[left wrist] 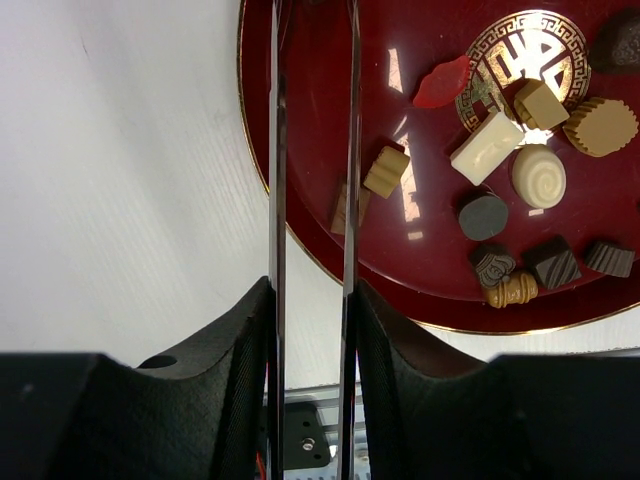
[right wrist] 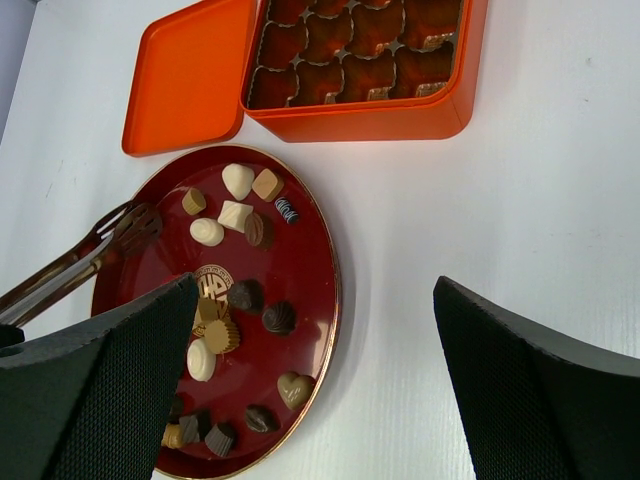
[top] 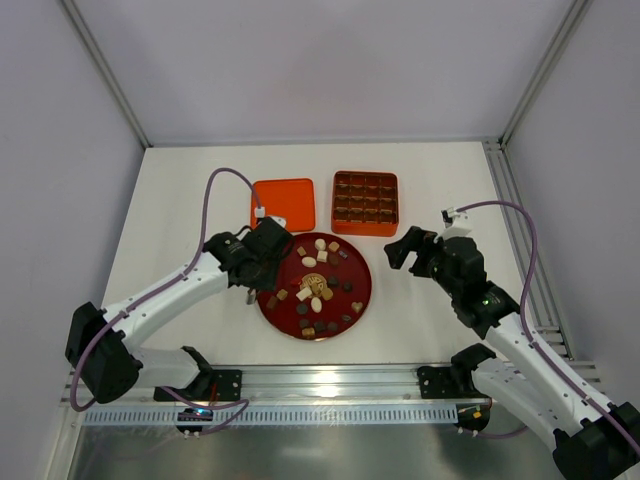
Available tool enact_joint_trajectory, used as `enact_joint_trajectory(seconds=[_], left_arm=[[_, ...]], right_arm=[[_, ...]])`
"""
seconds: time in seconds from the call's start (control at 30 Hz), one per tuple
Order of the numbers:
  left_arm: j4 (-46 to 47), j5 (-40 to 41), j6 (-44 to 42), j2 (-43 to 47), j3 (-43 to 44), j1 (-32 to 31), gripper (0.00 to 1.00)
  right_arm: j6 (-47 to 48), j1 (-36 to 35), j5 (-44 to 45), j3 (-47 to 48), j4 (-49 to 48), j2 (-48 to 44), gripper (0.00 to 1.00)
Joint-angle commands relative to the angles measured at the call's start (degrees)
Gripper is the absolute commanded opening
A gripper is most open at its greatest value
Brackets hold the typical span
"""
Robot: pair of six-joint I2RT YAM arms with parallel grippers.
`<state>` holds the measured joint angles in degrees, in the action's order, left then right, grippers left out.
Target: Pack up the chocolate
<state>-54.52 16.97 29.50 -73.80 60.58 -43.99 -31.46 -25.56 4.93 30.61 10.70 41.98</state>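
The chocolate [top: 318, 285], several small dark, tan and cream pieces, lies on the round dark-red plate [top: 364, 285]. It also shows in the left wrist view [left wrist: 486, 147] and the right wrist view [right wrist: 207, 231]. My left gripper [top: 262, 250] is shut on metal tongs [left wrist: 277, 150] at the plate's left rim. The tongs' blades stand a little apart, and the right blade is next to a tan piece [left wrist: 386, 170]. The tongs' tips [right wrist: 135, 220] reach over the plate's edge. My right gripper [top: 408, 250] is open and empty above the table, right of the plate.
The square orange box [top: 365, 202] with a brown grid insert stands behind the plate, its cells showing no sweets. Its orange lid [top: 284, 204] lies flat to the left of it. White walls close in the table at the back and sides.
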Motion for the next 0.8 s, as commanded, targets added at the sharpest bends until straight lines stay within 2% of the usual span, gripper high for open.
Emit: enact_joint_trajectory(seconds=[0.0, 0.3, 0.57, 0.77], left_arm=[[1.7, 1.31, -0.49, 0.41, 0.24, -0.13, 0.35], [0.65, 1.66, -1.81, 0.41, 1.91, -0.22, 0.22], [-1.29, -0.62, -2.6, 1.64, 8.76, -0.13, 0.21], [-0.85, -1.41, -3.66, -1.43, 15.88, -0.13, 0.2]], right_arm=[[-0.27, -0.19, 0.08, 0.06, -2.79, -0.93, 1.0], [-0.35, -0.19, 0.17, -0.29, -2.7, -1.19, 1.0], [-0.44, -0.19, 0.26, 0.06, -2.35, -1.2, 1.0], [-0.18, -0.1, 0.17, 0.59, -2.09, -1.11, 1.0]])
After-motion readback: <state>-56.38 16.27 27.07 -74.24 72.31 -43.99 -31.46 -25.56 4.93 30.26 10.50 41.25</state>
